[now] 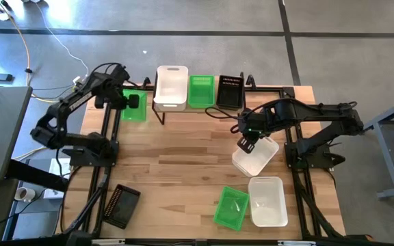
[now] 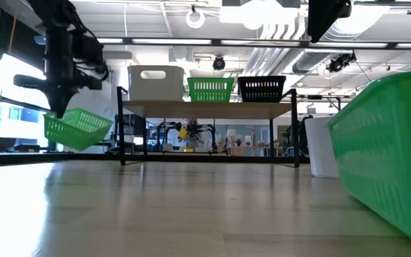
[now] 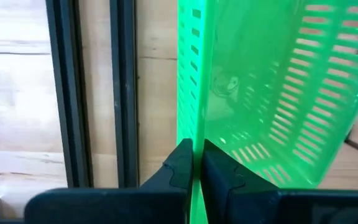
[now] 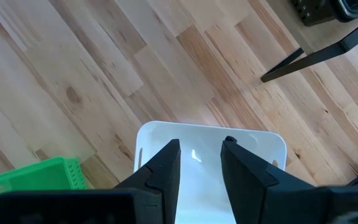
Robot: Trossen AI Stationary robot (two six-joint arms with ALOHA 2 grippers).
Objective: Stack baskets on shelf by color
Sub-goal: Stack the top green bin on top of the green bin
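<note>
A white basket [image 1: 171, 87], a green basket [image 1: 200, 91] and a black basket [image 1: 229, 91] stand side by side on the shelf [image 1: 183, 109] at the table's far edge, also seen on the shelf [image 2: 209, 109] in the low view. My left gripper [image 1: 134, 104] is shut on another green basket [image 2: 77, 128], left of the shelf. My right gripper [image 4: 201, 143] is open and hovers over a white basket [image 4: 210, 158] that lies on the table right of centre [image 1: 255, 157]. My left gripper pinches one side wall [image 3: 196, 93] of the green basket, one finger [image 3: 219, 168] inside and the other outside. It comes from above, pointing down. The basket hangs tilted below the fingers, lifted clear of the table [image 2: 77, 128].
Near the front edge lie a second white basket [image 1: 267, 200], a green basket [image 1: 231, 207] beside it, close to the low camera [image 2: 391, 157], and a black basket [image 1: 120, 205] at the near left. Black frame rails [image 1: 104, 157] run along both table sides.
</note>
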